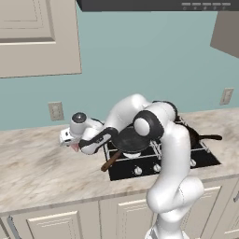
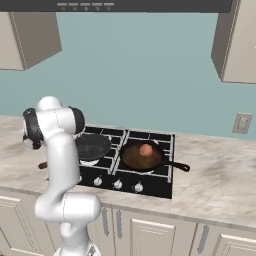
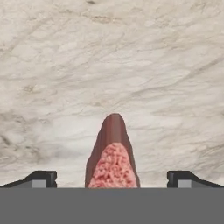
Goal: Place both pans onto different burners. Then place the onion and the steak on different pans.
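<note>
Already both pans sit on separate burners of the cooktop (image 2: 150, 186): the black pan (image 2: 93, 146) at centre left of the right base view is empty, while the reddish-brown pan (image 2: 142, 156) beside it holds the onion (image 2: 146, 150). Only the steak (image 3: 113, 153) remains, lying on the marble worktop (image 3: 109, 57) at the bottom centre of the hand view. The claw (image 3: 113, 178) hangs over it, fingers spread wide either side and gripping nothing, apparently lined up for a grasp.

Arm folded low and reaching left; gripper (image 3: 112, 179) pointed down, fingers (image 3: 41, 178) spread wide apart, clamping nothing.
</note>
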You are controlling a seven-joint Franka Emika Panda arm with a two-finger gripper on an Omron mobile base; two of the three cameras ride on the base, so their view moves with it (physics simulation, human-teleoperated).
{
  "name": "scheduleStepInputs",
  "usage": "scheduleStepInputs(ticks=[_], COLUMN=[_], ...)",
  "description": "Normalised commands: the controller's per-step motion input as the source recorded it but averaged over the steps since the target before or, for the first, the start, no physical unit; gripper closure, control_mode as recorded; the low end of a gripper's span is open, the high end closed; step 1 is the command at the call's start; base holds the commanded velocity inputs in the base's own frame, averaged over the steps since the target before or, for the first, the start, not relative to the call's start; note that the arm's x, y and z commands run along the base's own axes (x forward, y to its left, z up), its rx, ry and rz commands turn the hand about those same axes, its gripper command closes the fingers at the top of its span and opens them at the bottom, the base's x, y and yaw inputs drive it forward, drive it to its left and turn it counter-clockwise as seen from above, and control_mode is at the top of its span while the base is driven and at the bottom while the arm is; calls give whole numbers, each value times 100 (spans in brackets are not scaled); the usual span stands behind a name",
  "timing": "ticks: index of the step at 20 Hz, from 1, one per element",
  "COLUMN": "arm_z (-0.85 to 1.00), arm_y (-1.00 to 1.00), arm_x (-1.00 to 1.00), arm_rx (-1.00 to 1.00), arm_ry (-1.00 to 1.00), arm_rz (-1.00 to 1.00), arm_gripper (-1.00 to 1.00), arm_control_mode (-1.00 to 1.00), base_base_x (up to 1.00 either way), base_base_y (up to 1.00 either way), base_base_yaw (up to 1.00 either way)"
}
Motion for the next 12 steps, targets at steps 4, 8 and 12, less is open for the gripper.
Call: scheduleStepInputs(ticks=[4,8,12], arm_z=[-21,-22,-21], arm_y=[11,11,13], arm_x=[21,22,23], arm_rx=[0,0,0], arm_ry=[0,0,0], arm_rz=[-1,-1,-1], arm_gripper=[-100,-100,-100], arm_control_mode=[-100,-100,-100], base_base_x=[0,0,0], base_base_y=[0,0,0], base_base_yaw=[0,0,0])
